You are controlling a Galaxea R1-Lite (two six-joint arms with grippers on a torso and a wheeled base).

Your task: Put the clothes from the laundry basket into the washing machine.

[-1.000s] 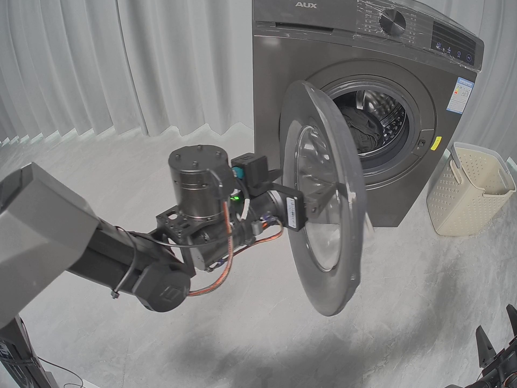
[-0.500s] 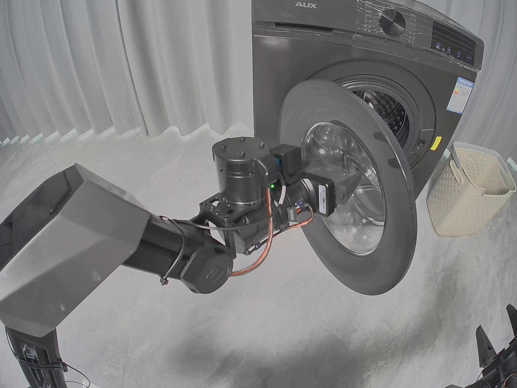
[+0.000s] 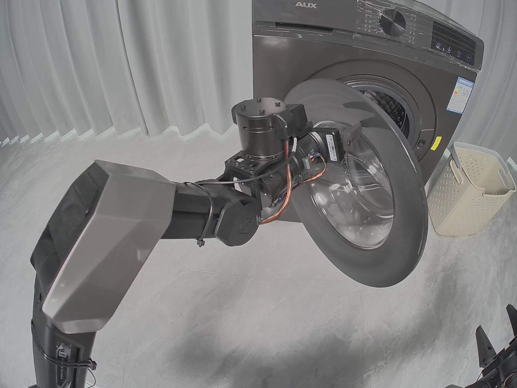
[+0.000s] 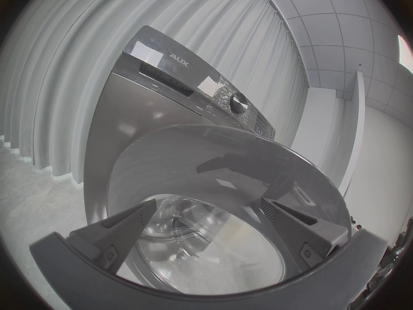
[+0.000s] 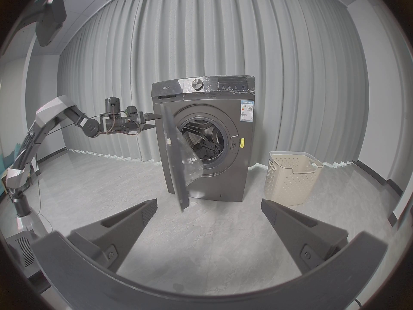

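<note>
The grey washing machine (image 3: 334,44) stands ahead with its round door (image 3: 371,254) swung partway across the opening. My left gripper (image 3: 353,134) is open, its fingertips at the door's outer face near the upper edge; from the left wrist the door (image 4: 206,160) sits close in front of the spread fingers (image 4: 129,224). Dark clothes (image 5: 206,147) lie inside the drum. The cream laundry basket (image 3: 474,189) stands on the floor to the machine's right, with no clothes showing above its rim. My right gripper (image 3: 498,340) hangs low at the near right, open and holding nothing.
Pale curtains (image 3: 134,55) run along the back wall behind the machine. Bare grey floor (image 3: 242,308) stretches between me and the machine. The left arm (image 5: 64,113) spans the space to the machine's left at door height.
The left arm has moved forward and up against the door. The door has swung from edge-on, wide open, to partway across the opening, hiding most of the drum in the head view.
</note>
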